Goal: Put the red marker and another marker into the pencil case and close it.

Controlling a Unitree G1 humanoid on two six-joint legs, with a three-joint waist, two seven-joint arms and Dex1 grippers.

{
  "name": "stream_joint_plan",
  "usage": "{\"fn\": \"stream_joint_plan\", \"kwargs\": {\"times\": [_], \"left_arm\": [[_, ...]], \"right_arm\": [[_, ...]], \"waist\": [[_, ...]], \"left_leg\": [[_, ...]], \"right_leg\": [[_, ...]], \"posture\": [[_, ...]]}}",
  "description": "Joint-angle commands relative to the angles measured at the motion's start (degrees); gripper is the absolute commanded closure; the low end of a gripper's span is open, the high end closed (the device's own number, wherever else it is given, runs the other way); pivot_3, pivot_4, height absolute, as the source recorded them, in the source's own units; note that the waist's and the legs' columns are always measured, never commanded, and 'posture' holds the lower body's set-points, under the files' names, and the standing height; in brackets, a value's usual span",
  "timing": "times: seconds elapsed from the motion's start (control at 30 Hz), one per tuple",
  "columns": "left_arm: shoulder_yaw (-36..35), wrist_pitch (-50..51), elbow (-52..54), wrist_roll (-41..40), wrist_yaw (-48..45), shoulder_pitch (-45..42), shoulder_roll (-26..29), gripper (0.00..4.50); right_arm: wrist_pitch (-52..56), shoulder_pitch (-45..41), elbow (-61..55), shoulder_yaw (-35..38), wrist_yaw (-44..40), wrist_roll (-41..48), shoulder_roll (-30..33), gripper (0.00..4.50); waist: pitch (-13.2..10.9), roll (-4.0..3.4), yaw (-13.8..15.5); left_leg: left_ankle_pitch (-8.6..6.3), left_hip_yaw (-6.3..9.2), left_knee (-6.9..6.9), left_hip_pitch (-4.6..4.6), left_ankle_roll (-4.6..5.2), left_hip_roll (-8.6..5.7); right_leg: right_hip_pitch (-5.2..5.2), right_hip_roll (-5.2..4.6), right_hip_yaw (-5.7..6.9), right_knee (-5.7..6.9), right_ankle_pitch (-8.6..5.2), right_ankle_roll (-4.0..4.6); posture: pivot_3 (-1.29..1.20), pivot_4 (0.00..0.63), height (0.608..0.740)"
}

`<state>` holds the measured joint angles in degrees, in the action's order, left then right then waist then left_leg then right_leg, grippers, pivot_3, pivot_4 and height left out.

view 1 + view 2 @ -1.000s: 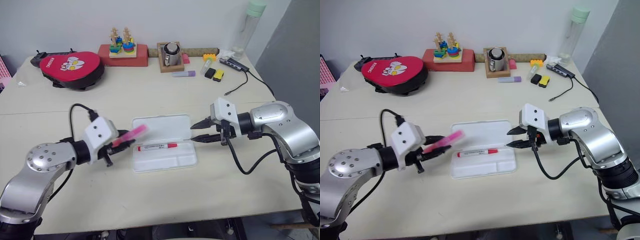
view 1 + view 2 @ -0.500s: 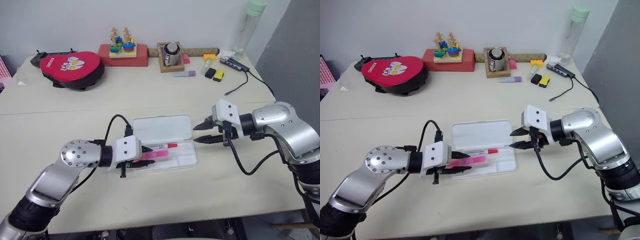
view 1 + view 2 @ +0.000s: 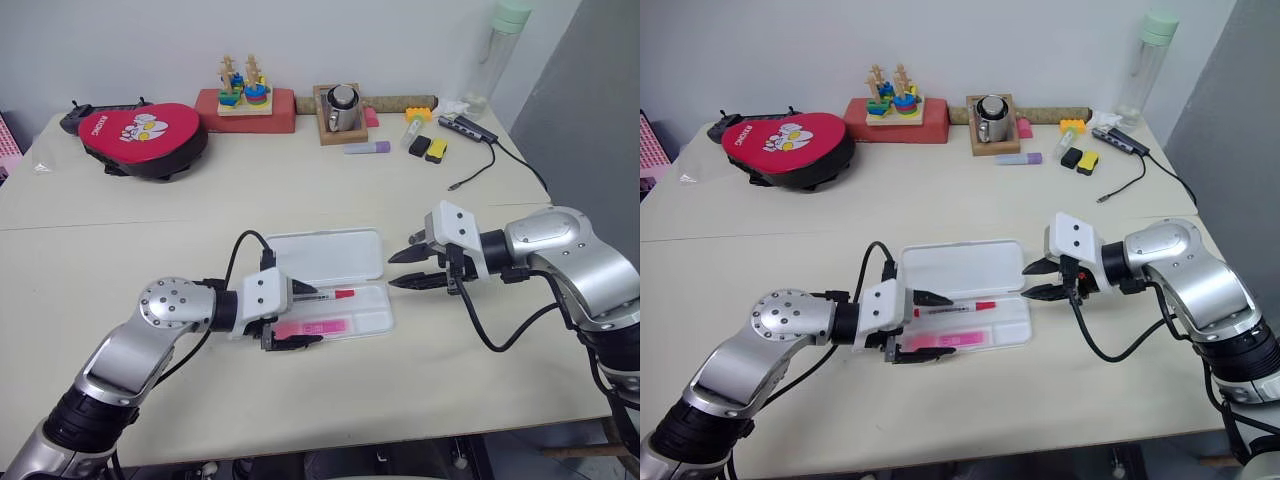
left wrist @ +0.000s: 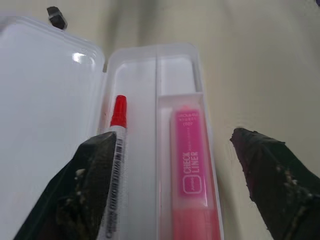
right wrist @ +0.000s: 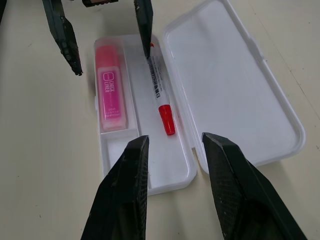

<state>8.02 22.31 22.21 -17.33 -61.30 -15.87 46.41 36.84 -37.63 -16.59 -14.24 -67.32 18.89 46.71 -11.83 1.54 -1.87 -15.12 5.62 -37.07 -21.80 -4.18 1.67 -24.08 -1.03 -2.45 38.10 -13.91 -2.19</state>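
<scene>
Pink highlighter [image 4: 190, 165] now lying released in pencil case [image 5: 230, 80] tray beside red marker [image 5: 161, 95]; left gripper [image 3: 300, 318] jaws spreading, right gripper [image 3: 412, 268] part-open, empty. Withdrawing clear before swinging lid.

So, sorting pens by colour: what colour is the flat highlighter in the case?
Pink highlighter, clearest in the left wrist view.

Left gripper [image 3: 305, 315] straddling open pencil case [image 3: 330, 262]
</scene>
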Motion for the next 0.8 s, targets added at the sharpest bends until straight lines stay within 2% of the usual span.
{"fn": "stream_joint_plan", "kwargs": {"times": [0.03,0.2,0.3,0.43,0.5,0.8], "left_arm": [[-6.7,3.0,1.9,-4.6,1.1,-1.0,1.0,0.03],[-10.6,5.7,3.5,-7.7,1.0,-0.1,2.5,0.03],[-15.2,9.9,6.7,-11.7,-0.1,1.8,5.7,0.03],[-18.3,11.9,9.1,-13.1,2.0,2.2,7.6,0.03],[-18.9,12.4,9.6,-13.1,3.3,1.9,7.7,0.03],[-19.0,14.3,10.3,-12.8,10.3,0.5,5.0,0.03]], "right_arm": [[-0.9,-1.7,1.0,1.4,1.6,-1.8,0.4,2.75],[-1.5,-2.2,3.4,1.3,2.9,-3.9,0.3,2.75],[-3.7,-3.1,8.5,0.9,4.2,-6.7,0.2,2.75],[-7.3,-4.7,16.2,0.7,8.6,-11.0,-2.0,2.75],[-7.7,-5.8,19.8,1.3,12.1,-12.7,-4.2,2.75],[-8.9,-7.8,31.1,1.8,18.8,-16.4,-10.4,2.75]], "waist": [[0.0,0.00,-0.1],[0.0,0.00,0.0],[0.0,0.00,-0.1],[0.0,0.00,-0.1],[0.0,0.00,-0.1],[0.0,0.00,-0.1]], "left_leg": [[0.00,0.00,0.00,0.01,0.00,0.00],[0.00,-0.02,0.01,-0.01,0.00,0.00],[0.00,-0.02,0.02,-0.01,0.00,0.00],[0.00,-0.02,0.02,0.00,0.00,0.00],[0.00,-0.04,0.00,0.02,0.00,0.00],[0.01,-0.04,0.03,0.00,-0.01,0.00]], "right_leg": [[0.00,0.00,0.00,0.00,0.00,0.00],[0.00,0.00,-0.01,-0.02,0.00,0.00],[-0.01,0.00,-0.01,-0.04,0.00,0.00],[-0.01,0.00,-0.01,-0.03,0.00,0.00],[0.01,0.00,-0.02,-0.02,0.00,0.00],[-0.01,-0.01,-0.04,-0.02,0.01,0.02]], "posture": [[0.00,0.150,0.740],[0.00,0.150,0.740],[0.00,0.150,0.740],[0.00,0.150,0.740],[0.00,0.150,0.740],[0.00,0.150,0.740]]}}
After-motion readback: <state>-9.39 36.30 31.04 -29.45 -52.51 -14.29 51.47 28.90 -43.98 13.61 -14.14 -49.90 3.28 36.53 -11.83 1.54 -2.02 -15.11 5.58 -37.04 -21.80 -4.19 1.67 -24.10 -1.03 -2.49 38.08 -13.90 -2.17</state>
